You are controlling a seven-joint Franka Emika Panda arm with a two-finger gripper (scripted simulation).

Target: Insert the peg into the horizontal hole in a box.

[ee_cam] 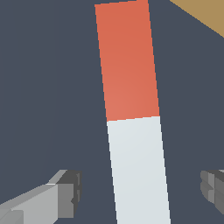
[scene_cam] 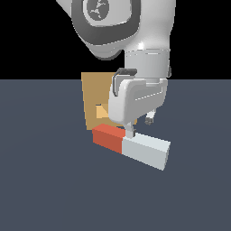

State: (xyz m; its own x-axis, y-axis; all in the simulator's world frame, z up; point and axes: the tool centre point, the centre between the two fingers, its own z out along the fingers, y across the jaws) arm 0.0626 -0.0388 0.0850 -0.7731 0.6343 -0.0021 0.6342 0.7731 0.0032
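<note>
The peg (scene_cam: 130, 144) lies flat on the dark floor, its red half toward the box and its pale half toward the exterior view's right. The tan box (scene_cam: 94, 94) stands just behind the red end. Its hole (scene_cam: 102, 111) shows as a lighter patch, partly hidden by my hand. My gripper (scene_cam: 140, 127) hangs low over the peg and is open. In the wrist view the gripper (ee_cam: 141, 190) straddles the pale half of the peg (ee_cam: 133, 113), with one grey finger (ee_cam: 65, 194) on each side and clear gaps to the bar. A corner of the box (ee_cam: 205, 13) shows beyond the red end.
A dark blue-grey floor (scene_cam: 49, 189) spreads around the peg and box. The robot's white arm (scene_cam: 131, 31) fills the upper middle of the exterior view.
</note>
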